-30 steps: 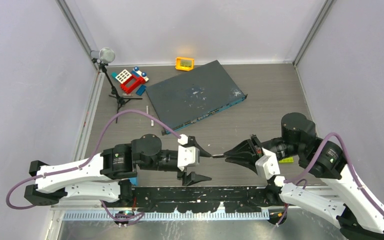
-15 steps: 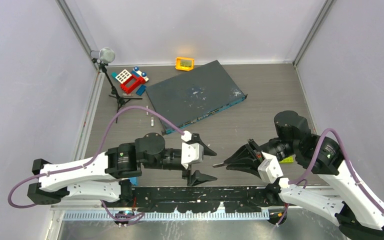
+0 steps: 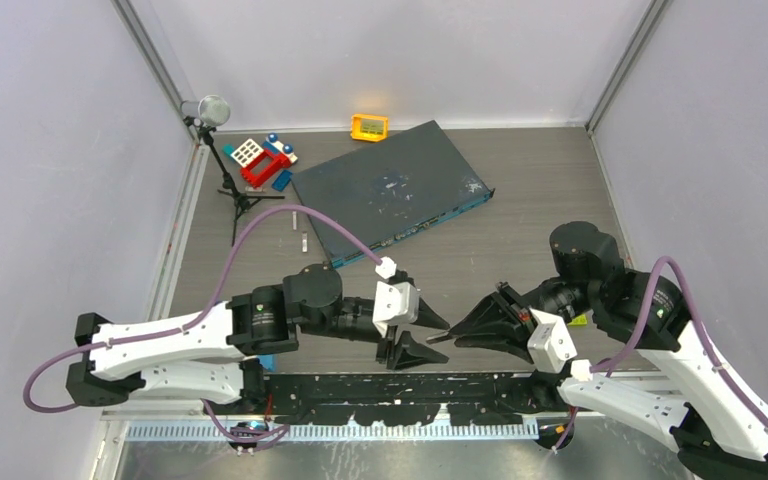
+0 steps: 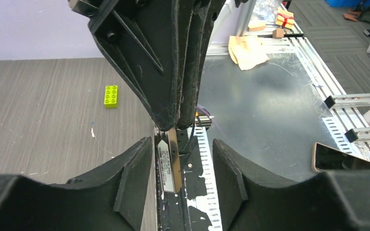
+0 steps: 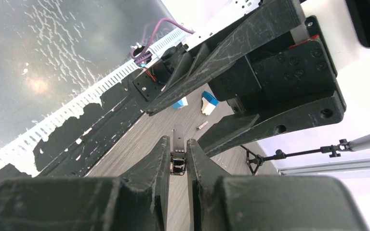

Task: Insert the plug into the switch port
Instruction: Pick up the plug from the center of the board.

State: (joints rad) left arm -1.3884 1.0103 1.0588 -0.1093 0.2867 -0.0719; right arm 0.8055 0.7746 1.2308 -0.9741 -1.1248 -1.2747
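**Handover Under Way: Left Jaws Now Bracket the Plug, Port Not Yet Approached**

Within the last second the left gripper [image 4: 182, 142] has advanced to the right and met the right gripper [image 5: 178, 144] close to the near edge of the table [image 3: 520, 220]. A second ago the two tips stood apart. Now the left fingers [image 4: 135, 178] flank the right gripper's tip on both sides.

The right gripper is clamped on the plug [image 5: 178, 163], which sits pinched between its pads with a thin tab projecting beyond them. The left jaws stand parted. The left wrist view shows clear gaps on either side of the plug, so no second grip is made.

The switch port [image 3: 412, 229] is one of a row on the teal front face [image 3: 440, 216] of the switch [image 3: 390, 190], too small to single out. It lies well apart from both grippers, towards the far side.

Judgement: this looks like a transfer or re-grip before insertion. The risk is the plug twisting or slipping if the right gripper lets go before the left closes squarely.
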